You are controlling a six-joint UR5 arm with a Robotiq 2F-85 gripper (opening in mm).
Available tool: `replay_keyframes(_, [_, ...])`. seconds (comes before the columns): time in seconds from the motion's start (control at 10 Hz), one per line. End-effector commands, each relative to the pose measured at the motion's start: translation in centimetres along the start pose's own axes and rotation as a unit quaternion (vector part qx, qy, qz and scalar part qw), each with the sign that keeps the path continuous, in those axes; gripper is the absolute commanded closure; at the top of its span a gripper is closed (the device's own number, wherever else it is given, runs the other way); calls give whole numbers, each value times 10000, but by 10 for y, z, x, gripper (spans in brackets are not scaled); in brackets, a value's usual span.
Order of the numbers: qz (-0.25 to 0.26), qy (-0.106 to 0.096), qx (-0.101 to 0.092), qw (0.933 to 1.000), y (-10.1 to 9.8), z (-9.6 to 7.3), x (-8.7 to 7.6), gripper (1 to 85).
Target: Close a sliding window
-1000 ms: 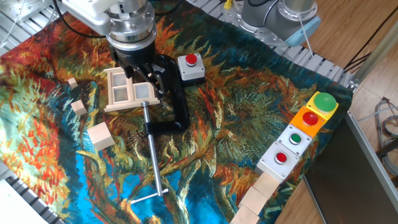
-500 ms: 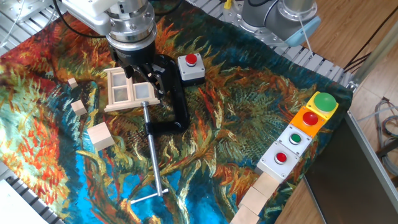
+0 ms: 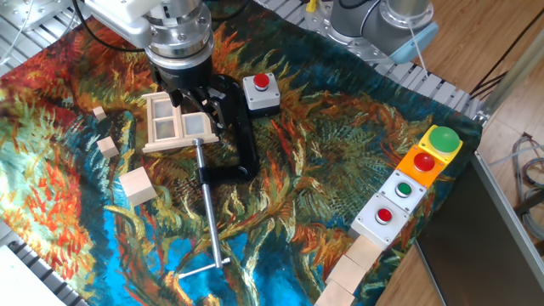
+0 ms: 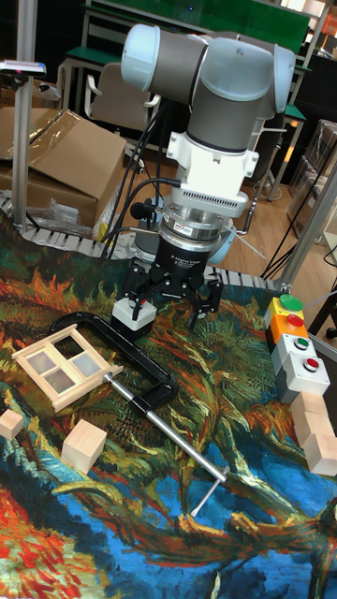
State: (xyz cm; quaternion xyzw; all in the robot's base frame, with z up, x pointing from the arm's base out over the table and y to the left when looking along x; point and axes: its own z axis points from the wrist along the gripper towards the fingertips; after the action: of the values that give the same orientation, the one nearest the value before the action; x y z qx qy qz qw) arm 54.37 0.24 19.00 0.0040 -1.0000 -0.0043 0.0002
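Observation:
The sliding window point(image 3: 177, 124) is a small pale wooden frame with side-by-side panes, lying flat on the patterned cloth at the upper left. In the tall fixed view the sliding window point(image 4: 64, 364) lies left of the arm. My gripper point(image 3: 189, 102) hangs just right of the window, over the head of a black clamp. From the front, the gripper point(image 4: 175, 304) points straight down with its fingers point(image 4: 140, 293) spread apart and nothing between them. It hovers above the cloth and does not touch the window.
A black C-clamp point(image 3: 240, 136) with a long metal screw rod point(image 3: 209, 212) lies right of the window. A grey box with a red button point(image 3: 261, 92) sits behind it. Loose wooden cubes point(image 3: 138, 186) lie at the left, button boxes point(image 3: 421, 170) and stacked cubes point(image 3: 353, 263) at the right.

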Motion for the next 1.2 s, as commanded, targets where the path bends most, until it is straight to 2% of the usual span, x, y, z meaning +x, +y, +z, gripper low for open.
replay_keyframes(0.0, [-1306, -640, 437, 9884, -16, -3, -36, 843])
replay_keyframes(0.1, [-1286, -609, 501, 9886, -15, -2, -35, 843])
replay_keyframes(0.5, [-1374, -635, 449, 9875, -8, -2, -38, 843])
replay_keyframes(0.9, [-1768, -615, 383, 9816, -19, 5, -30, 843])
replay_keyframes(1.1, [-1915, -628, 450, 9785, -28, 9, -28, 843])
